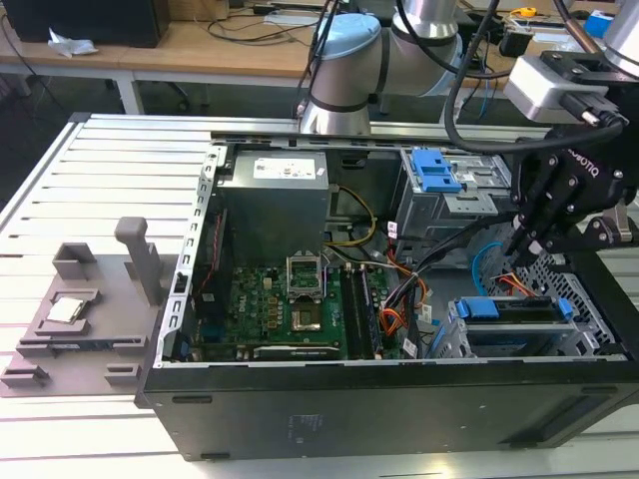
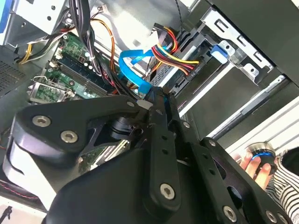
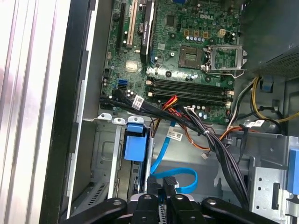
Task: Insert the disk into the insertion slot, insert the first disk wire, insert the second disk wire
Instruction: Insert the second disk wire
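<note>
The black tool (image 3: 161,198) was clenched on the thin flat bright blue cable's (image 3: 174,179) connector, lower centre of the first wrist view, beside the blue-framed disk (image 3: 136,148); square alignment seemed essential.

gripper (image 3: 161,190) body cut off by the frame edge in first wrist view; own linkages block its fingertip contact in second wrist view. disk (image 1: 519,321) mostly hidden inside the insertion slot (image 1: 461,344), only the blue carrier edge visible. second disk wire (image 2: 135,70) far end goes behind the gripper; connector seating can't be judged. Person's hand (image 2: 261,169) cropped at the corner.
</note>
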Robot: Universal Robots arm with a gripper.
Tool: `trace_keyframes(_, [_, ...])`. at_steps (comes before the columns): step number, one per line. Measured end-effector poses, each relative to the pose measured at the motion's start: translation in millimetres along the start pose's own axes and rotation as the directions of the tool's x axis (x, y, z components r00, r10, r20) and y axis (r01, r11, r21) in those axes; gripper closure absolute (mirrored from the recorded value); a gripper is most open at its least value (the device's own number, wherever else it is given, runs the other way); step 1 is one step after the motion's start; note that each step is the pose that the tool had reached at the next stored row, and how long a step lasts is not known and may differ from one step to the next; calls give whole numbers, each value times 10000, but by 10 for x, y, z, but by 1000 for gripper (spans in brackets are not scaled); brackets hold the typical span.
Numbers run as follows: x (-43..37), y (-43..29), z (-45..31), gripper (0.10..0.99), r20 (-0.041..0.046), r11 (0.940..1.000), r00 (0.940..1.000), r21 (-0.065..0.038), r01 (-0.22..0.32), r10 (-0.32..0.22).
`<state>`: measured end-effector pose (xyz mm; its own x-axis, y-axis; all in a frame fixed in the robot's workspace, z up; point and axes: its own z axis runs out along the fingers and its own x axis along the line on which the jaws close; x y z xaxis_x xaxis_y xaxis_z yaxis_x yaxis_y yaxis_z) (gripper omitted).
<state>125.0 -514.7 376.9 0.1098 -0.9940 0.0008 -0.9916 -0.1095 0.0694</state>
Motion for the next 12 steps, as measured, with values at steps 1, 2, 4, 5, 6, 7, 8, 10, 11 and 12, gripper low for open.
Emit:
trace_keyframes(1, [0, 0, 0, 922, -14, 10000, 10000, -1, -1, 1])
trace_keyframes(2, [6, 1, 0, 922, -15, 10000, 10000, -1, -1, 1])
trace_keyframes(4, [124, 13, 8, 922, -18, 10000, 10000, -2, -2, 2])
trace_keyframes(5, [199, 21, 23, 922, -21, 10000, 10000, -2, -5, 5])
trace_keyframes(6, [217, 20, 57, 922, -9, 9999, 9999, -2, -121, 121])
trace_keyframes(7, [218, 19, 86, 922, 4, 9994, 9994, -3, -335, 335])
trace_keyframes(8, [218, 12, 121, 922, 17, 9986, 9986, -3, -536, 536])
trace_keyframes(10, [223, -38, 209, 922, 26, 9978, 9978, -19, -659, 659])
trace_keyframes(11, [224, -48, 228, 922, 28, 9978, 9978, -24, -668, 668])
trace_keyframes(12, [225, -55, 240, 922, 28, 9977, 9977, -26, -673, 673])
